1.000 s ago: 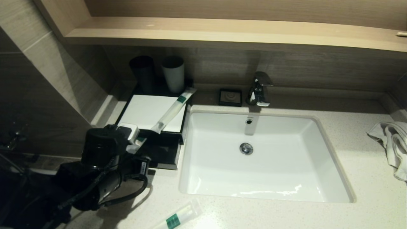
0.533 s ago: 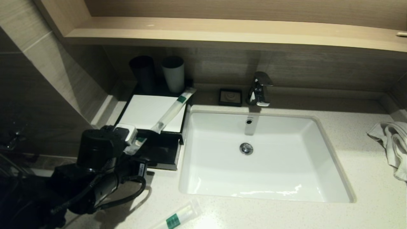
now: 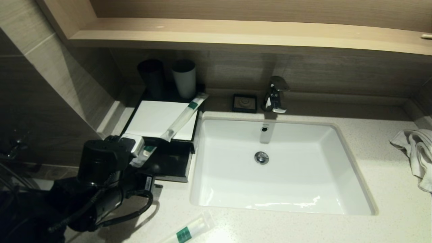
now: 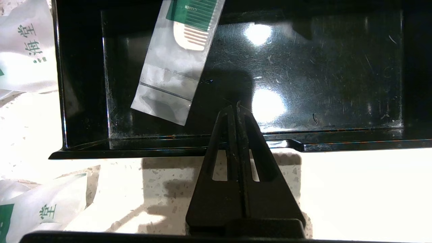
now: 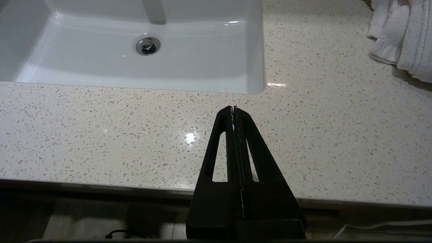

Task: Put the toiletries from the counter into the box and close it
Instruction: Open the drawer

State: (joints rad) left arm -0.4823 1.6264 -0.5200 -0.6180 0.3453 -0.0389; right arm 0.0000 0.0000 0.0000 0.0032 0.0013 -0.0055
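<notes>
The black glossy box (image 3: 173, 167) stands open left of the sink, and its floor fills the upper part of the left wrist view (image 4: 320, 67). A comb packet (image 4: 168, 71) with a green label lies in its left part, partly seen in the head view (image 3: 145, 152). A long clear packet (image 3: 184, 116) lies slanted over the white panel (image 3: 152, 118) behind the box. Another green-labelled packet (image 3: 189, 230) lies on the counter's front edge. My left gripper (image 4: 236, 103) is shut and empty above the box's front wall. My right gripper (image 5: 233, 108) is shut and empty over the counter's front.
Two white packets (image 4: 23, 50) (image 4: 40, 209) lie on the counter beside the box. Two cups (image 3: 184, 77) stand behind the box. The white sink (image 3: 280, 202), the faucet (image 3: 276, 94), a small black dish (image 3: 244, 103) and a white towel (image 3: 418, 152) are to the right.
My left arm has drawn back a little, toward me and to the left, away from the box. The comb packet has moved a little toward me; the other packets have not moved.
</notes>
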